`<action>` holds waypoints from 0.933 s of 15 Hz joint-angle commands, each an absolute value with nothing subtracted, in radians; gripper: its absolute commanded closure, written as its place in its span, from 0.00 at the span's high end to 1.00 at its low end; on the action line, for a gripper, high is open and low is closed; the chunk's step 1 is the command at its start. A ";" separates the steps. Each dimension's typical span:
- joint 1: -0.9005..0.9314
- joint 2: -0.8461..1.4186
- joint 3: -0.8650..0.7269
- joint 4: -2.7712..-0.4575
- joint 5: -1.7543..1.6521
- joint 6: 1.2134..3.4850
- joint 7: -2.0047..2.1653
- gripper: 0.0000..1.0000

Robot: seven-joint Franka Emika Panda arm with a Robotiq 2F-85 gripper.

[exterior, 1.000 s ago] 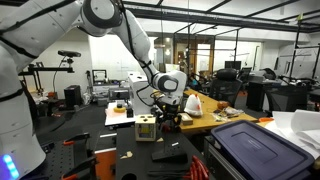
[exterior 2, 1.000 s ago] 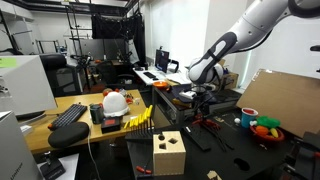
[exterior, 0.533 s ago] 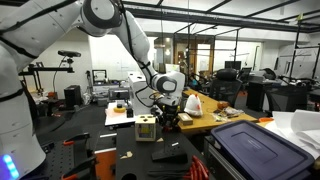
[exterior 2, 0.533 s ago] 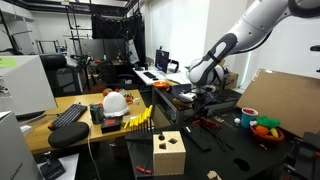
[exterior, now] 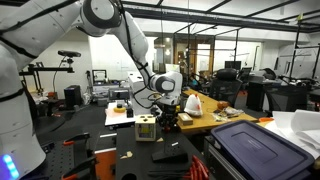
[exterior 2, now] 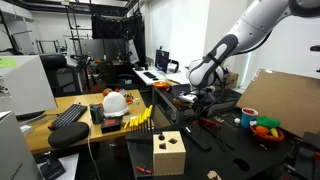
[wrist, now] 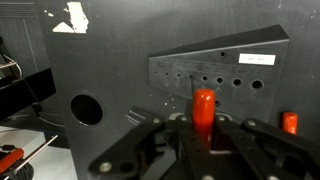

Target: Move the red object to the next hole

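Observation:
In the wrist view a red object (wrist: 203, 108), the rounded handle of a hex key, stands upright in front of a dark block (wrist: 250, 75) with a row of small holes (wrist: 219, 81). My gripper (wrist: 203, 132) is shut on the handle's lower part, one finger pressing each side. A second red handle (wrist: 289, 122) shows at the right edge. In both exterior views the gripper (exterior: 168, 117) (exterior 2: 203, 114) points down at the black table, and the handle is only a small red patch in the first and can't be made out in the second.
A wooden box (exterior: 147, 127) (exterior 2: 168, 152) with holes stands next to the gripper. A large round hole (wrist: 87, 108) lies left in the dark board. A blue bin (exterior: 255, 148), a bowl of fruit (exterior 2: 265, 128) and a hard hat (exterior 2: 116, 101) stand around.
The gripper's fingers have closed onto the red object. The arm has barely moved in the exterior views.

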State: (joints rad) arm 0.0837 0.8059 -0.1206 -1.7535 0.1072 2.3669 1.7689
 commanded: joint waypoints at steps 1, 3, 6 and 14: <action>0.107 0.739 -0.137 -1.827 0.086 2.400 1.759 0.02; 0.119 0.712 -0.142 -1.850 0.078 2.401 1.774 0.02; 0.134 0.669 -0.146 -1.883 0.076 2.406 1.792 0.02; 0.148 0.582 -0.141 -1.957 0.086 2.388 1.860 0.02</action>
